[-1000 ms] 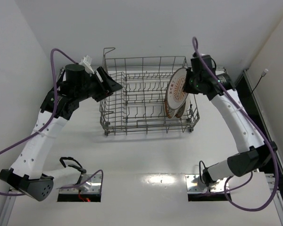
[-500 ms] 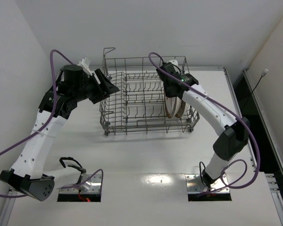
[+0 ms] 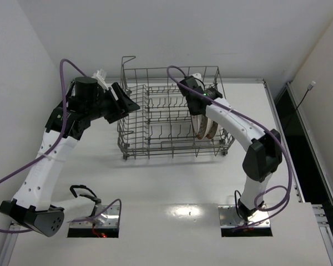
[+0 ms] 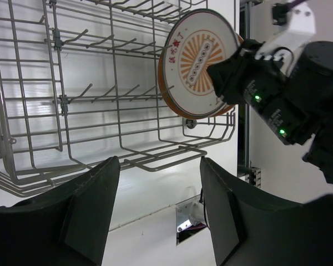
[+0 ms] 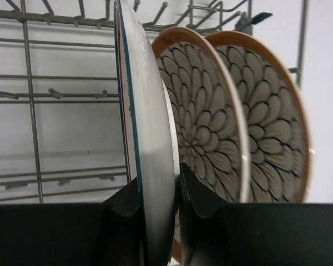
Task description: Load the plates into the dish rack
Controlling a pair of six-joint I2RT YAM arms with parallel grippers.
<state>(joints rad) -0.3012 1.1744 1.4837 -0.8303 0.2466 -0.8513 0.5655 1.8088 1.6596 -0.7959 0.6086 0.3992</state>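
Right pincer [image 5: 155, 208] nearly closed, clamped on the rim of the white sunburst plate [image 5: 150, 127], which it holds upright inside the dish rack [image 3: 155, 111]. Petal plates [image 5: 202, 122] stand just beside its outer finger. Left pincer [image 4: 155, 213] half open, empty, outside the rack.

Risk: seating between tines [image 4: 83, 91] is hidden. An unseated rim would tip into its neighbour on release and chip.

Plate: glossy white, orange rays.

surface: white table [image 3: 172, 183] | standing on it: grey wire dish rack [image 3: 166, 149], on its feet, toward the far side | near edge: left arm base [image 3: 94, 219] and right arm base [image 3: 247, 215], well apart from the rack
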